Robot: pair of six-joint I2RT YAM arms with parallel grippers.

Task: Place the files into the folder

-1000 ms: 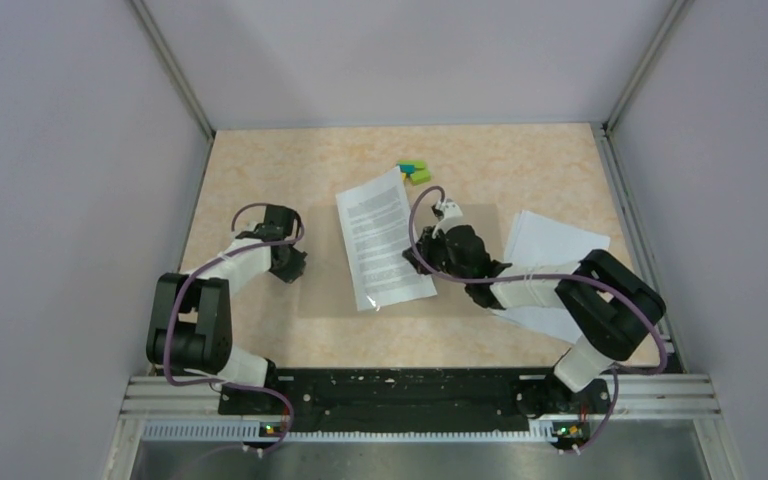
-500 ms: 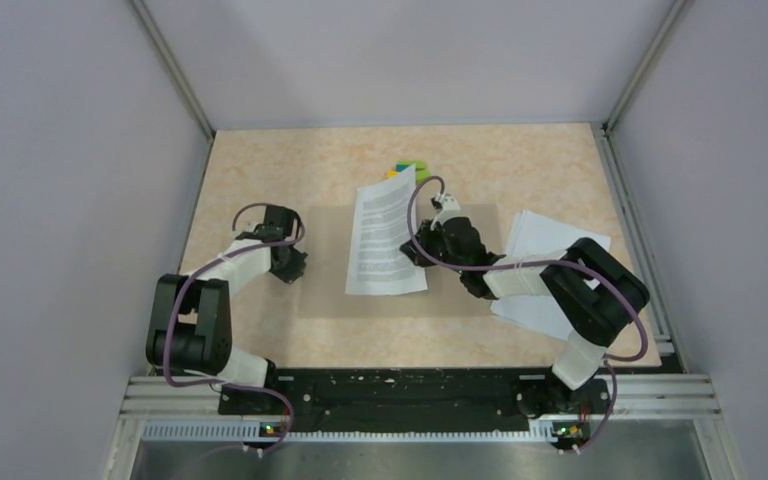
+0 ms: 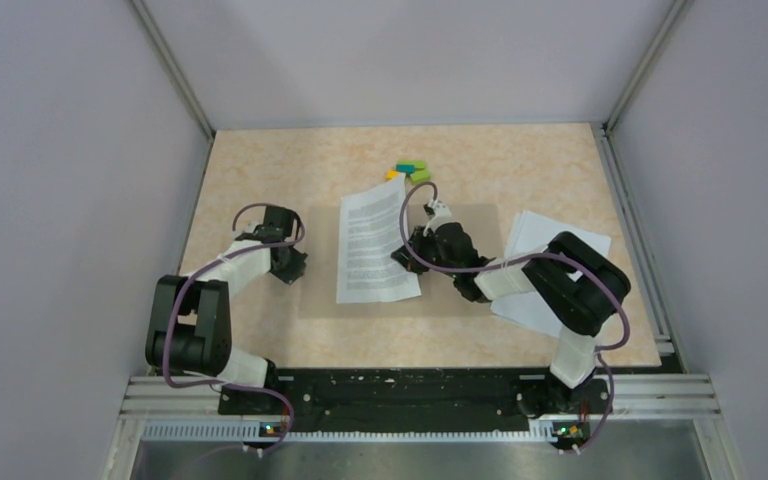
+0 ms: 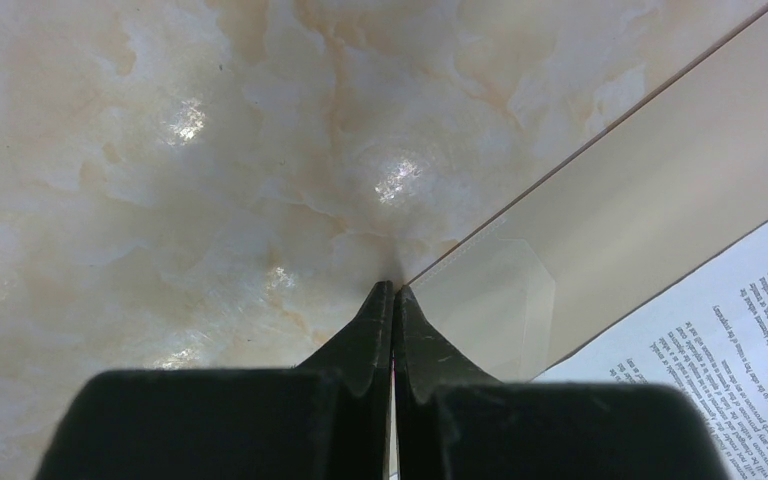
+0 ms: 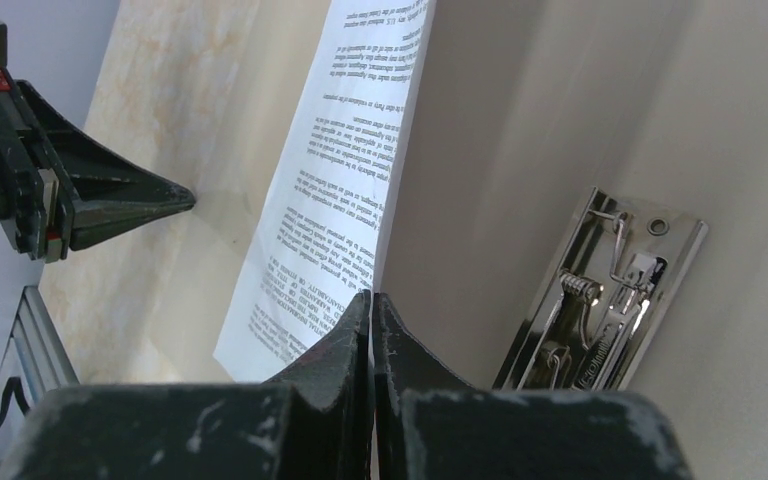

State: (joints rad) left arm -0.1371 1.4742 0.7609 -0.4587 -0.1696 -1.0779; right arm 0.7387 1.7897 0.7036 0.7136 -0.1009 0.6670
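Note:
The tan folder (image 3: 318,300) lies open and flat in the middle of the table. My left gripper (image 3: 296,263) rests shut on its left edge, and the left wrist view shows my closed jaws (image 4: 394,292) pressing down on the folder's edge (image 4: 600,200). My right gripper (image 3: 406,256) is shut on the right edge of one printed sheet (image 3: 372,245), which lies over the folder's left half. In the right wrist view my jaws (image 5: 372,296) grip that sheet (image 5: 345,170), beside the folder's metal clip (image 5: 600,290). More white sheets (image 3: 550,245) lie stacked at the right, partly under my right arm.
Small coloured blocks (image 3: 410,171) lie just behind the folder, near the sheet's far corner. Grey walls with metal rails close in the table on the left, right and back. The arm bases stand on the black rail at the near edge.
My right gripper has moved left with the sheet, which has turned and slid further over the folder's left half. The left arm has not moved.

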